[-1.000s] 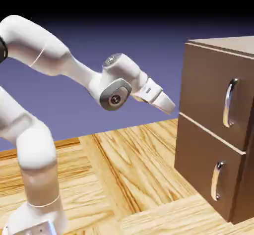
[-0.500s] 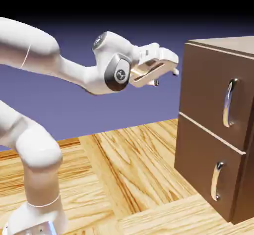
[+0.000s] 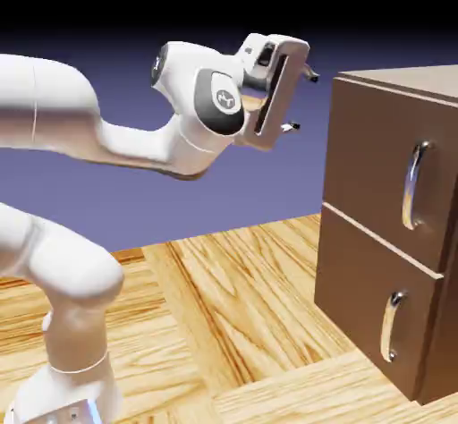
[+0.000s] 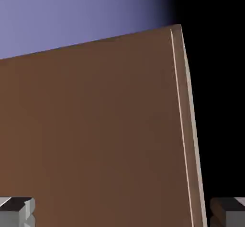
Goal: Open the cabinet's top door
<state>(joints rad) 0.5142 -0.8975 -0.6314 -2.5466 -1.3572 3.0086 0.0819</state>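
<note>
Wood-grain planks made up the table you were working over, with a plain blue-violet backdrop fading to black behind it. Nearest you, the white arm rose from the table's near left corner and bent up and across toward the right. Nothing else lay on the planks between the arm and the cabinet, so nothing stood in your way.

Your gripper was raised level with the cabinet's top edge, just short of its front, with open air between the two. Its jaws were spread wide with nothing between them, one fingertip above the other in the exterior view.

Farther off, the cabinet stood at the table's right edge. Its top door was shut, flush with the front, and its curved silver handle sat lower than the jaws and beyond them, untouched. The lower panel was closed too.

From the hand view you saw only brown wood filling the space between the grey fingertips, with the cabinet's pale upper edge toward the right.
</note>
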